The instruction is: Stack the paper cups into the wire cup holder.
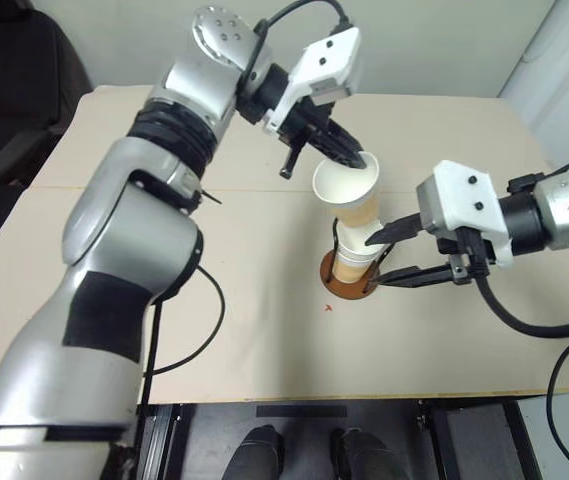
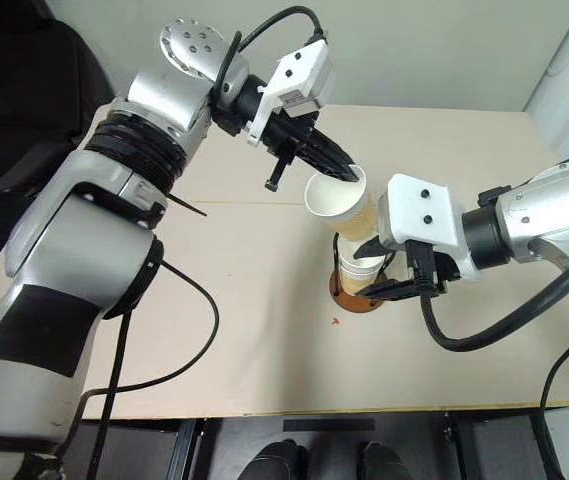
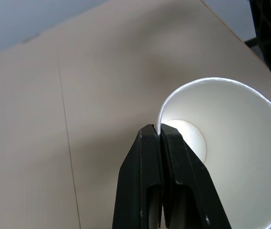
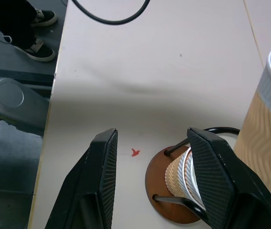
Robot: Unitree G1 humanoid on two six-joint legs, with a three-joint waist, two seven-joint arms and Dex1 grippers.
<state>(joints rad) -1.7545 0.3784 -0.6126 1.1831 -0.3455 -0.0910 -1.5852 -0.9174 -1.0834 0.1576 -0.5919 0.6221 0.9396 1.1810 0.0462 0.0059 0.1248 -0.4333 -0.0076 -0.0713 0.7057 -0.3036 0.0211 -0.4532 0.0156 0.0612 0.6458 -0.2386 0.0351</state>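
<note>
Head views: no brand, label or legible writing anywhere; the only mark was a small red mark [image 1: 328,307] on the pale beige tabletop [image 1: 264,340]. My left gripper [image 1: 356,160] was pinched tight on the rim of a tapered paper cup with a white inside and tan-orange lower band [image 1: 349,192], held tilted in the air just above the wire cup holder with its round reddish-brown disc base and thin black wire loops [image 1: 347,280]. Two nested cups of the same kind [image 1: 356,258] already stood in the holder. My right gripper [image 1: 386,254] was part open, its black fingers beside the holder and the nested cups, touching neither as far as I could tell.

Left wrist view: fingers [image 3: 150,176] closed together with the cup's white rim between them.

Right wrist view: fingers [image 4: 210,176] spread, nothing gripped; holder base and stacked cups lay partly between and behind them, the held cup near one edge.
</note>
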